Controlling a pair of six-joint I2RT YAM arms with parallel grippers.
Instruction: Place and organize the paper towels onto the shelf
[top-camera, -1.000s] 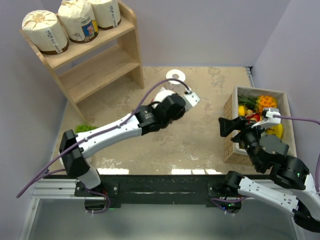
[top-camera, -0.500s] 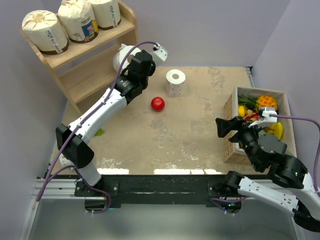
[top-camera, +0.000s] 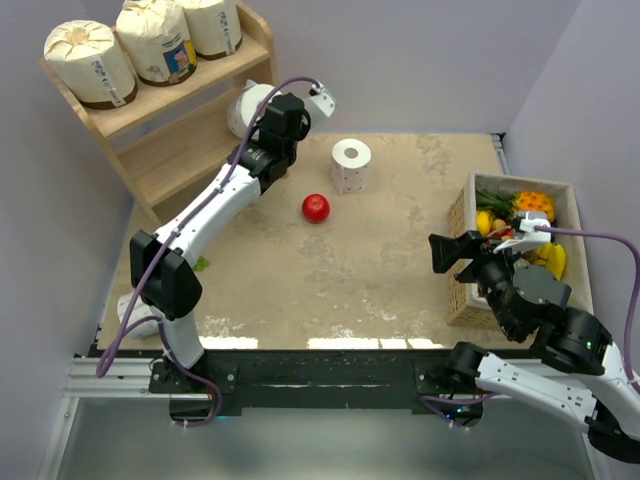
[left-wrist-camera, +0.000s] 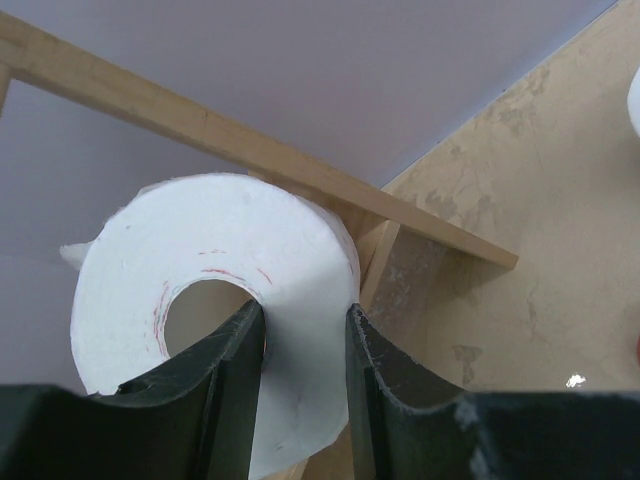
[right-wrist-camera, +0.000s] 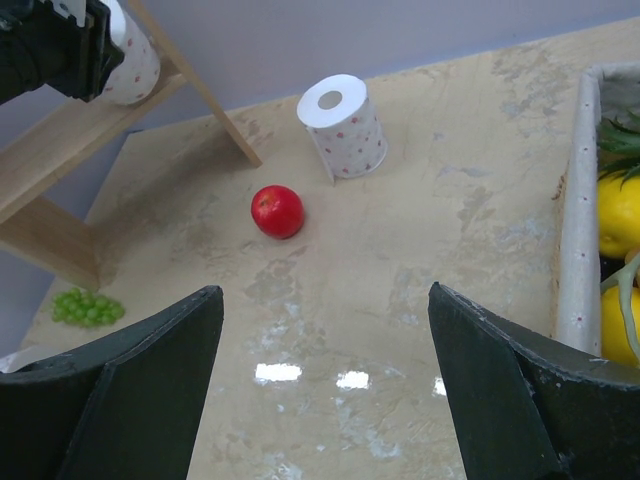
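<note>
Rail and post of the shelf (top-camera: 190, 150) crowd your left gripper (left-wrist-camera: 305, 322) and held roll (left-wrist-camera: 250, 230). Before your right gripper (right-wrist-camera: 322, 295), the apple (right-wrist-camera: 277, 211) and standing roll (right-wrist-camera: 345, 125) stand apart, with room to pass between them.

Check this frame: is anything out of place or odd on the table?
A red apple and a small bunch of green grapes lie loose on the table, apart from the fruit box at the right. Nothing looks spilled or damaged.

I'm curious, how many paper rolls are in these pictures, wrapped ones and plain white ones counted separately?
Wrapped cream rolls: 3
Bare white rolls: 2 (held roll in the left gripper, standing roll on the table)
Total: 5 rolls clearly seen; a white shape by the left arm's base is too hidden to count.
</note>
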